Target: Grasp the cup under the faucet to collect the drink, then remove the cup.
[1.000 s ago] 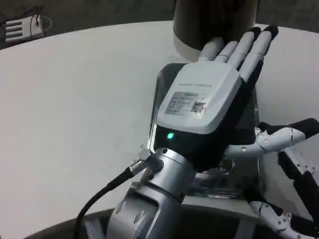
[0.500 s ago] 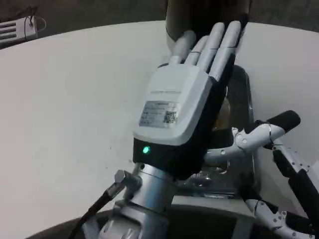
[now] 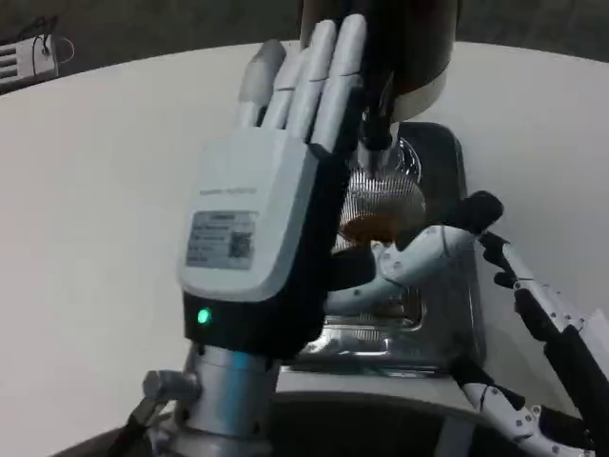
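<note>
A clear ribbed cup [image 3: 385, 195] stands on the silver drip tray [image 3: 442, 319] right under the faucet [image 3: 378, 133] of the dark dispenser [image 3: 423, 48]. Amber drink shows in its lower part. My left hand [image 3: 252, 228] fills the foreground just left of the cup, white back towards the camera and fingers straight up along the dispenser. Its thumb [image 3: 428, 249] reaches rightwards across the front of the cup's base. I cannot tell whether the thumb touches the cup. My right hand [image 3: 547, 333] sits low at the right edge of the tray, fingers apart and holding nothing.
The white round table [image 3: 105, 209] spreads out to the left. A small white object with a wire [image 3: 24, 59] lies at the far left edge. The dispenser body stands at the back, behind the tray.
The view has shifted a little. My left hand has swung left and risen off the tray, uncovering the cup and faucet. Its thumb now lies before the cup. The right hand stays low right.
</note>
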Robot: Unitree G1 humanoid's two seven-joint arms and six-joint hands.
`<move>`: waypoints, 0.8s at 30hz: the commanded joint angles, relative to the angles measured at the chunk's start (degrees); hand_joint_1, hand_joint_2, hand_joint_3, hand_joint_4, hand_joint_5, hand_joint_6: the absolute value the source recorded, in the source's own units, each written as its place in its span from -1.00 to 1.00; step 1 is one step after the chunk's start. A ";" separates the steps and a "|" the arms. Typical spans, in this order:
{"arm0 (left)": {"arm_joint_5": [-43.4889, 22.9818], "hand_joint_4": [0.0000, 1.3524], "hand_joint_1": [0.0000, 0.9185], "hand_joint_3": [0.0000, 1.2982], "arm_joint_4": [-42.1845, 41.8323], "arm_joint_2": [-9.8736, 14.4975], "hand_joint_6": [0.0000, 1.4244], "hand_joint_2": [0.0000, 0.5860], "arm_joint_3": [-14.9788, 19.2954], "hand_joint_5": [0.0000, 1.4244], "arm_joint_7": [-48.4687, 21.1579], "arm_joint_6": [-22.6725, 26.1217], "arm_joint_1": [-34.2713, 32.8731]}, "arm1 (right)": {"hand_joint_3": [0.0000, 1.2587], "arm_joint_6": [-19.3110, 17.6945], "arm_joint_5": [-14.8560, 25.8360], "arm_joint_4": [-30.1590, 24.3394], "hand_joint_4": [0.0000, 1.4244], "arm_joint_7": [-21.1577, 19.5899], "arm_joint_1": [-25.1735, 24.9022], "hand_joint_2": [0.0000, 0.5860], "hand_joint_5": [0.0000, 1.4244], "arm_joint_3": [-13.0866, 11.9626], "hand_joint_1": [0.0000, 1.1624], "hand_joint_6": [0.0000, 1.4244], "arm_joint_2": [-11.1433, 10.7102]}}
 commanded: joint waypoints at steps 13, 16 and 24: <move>-2.28 -1.00 -1.00 -1.00 -7.00 3.89 -0.99 -0.52 6.57 -0.82 3.85 -6.03 20.28 | -1.00 3.07 4.74 4.44 -0.93 2.05 -6.72 0.12 -0.80 0.61 -0.39 -0.63 -0.80; -4.19 -1.00 -1.00 -1.00 -6.51 4.34 -0.99 -0.53 7.49 -0.82 5.57 -8.35 23.63 | -1.00 2.72 5.25 5.48 -0.92 2.06 -7.74 0.10 -0.78 0.86 -0.32 -0.60 -0.93; -8.78 -1.00 -1.00 -0.97 -4.62 4.42 -0.89 -0.53 8.97 -0.71 12.14 -15.58 33.13 | -1.00 1.59 7.07 9.21 -0.92 1.83 -11.38 0.03 -0.78 2.75 -0.23 -0.58 -0.30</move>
